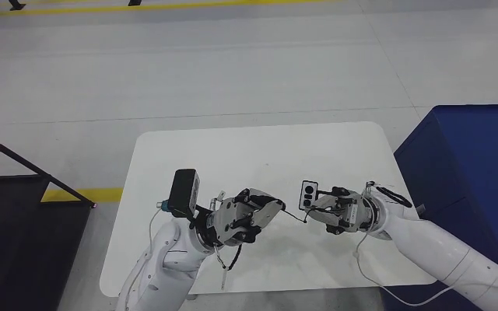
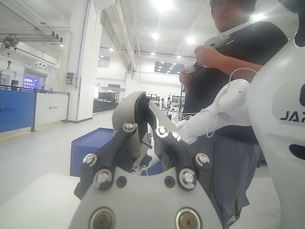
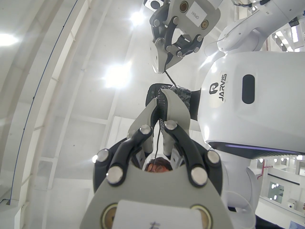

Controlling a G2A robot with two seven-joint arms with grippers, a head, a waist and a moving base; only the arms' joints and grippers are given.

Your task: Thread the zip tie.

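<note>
- Zip tie [image 3: 170, 79] is a thin black strap. It is held in the air above the white table [image 1: 257, 148], stretched between the left gripper [image 3: 162, 71] and the right gripper [image 3: 162, 96], which face each other tip to tip.
- On the left gripper, I see the fingers pressed together on one end of the strap.
- On the right gripper, the fingers are also closed on the strap, and a further length runs on between them toward the palm.
- I cannot make out the locking head of the strap, so I cannot tell if the tail is already inside it.
- I judge that we are at the alignment step: both ends are secured, and no loop is visible yet.
- In my opinion the next move needs small, slow corrections. I would bring the tip in line with the slot, hold both grips firm, and avoid twisting the strap.
</note>
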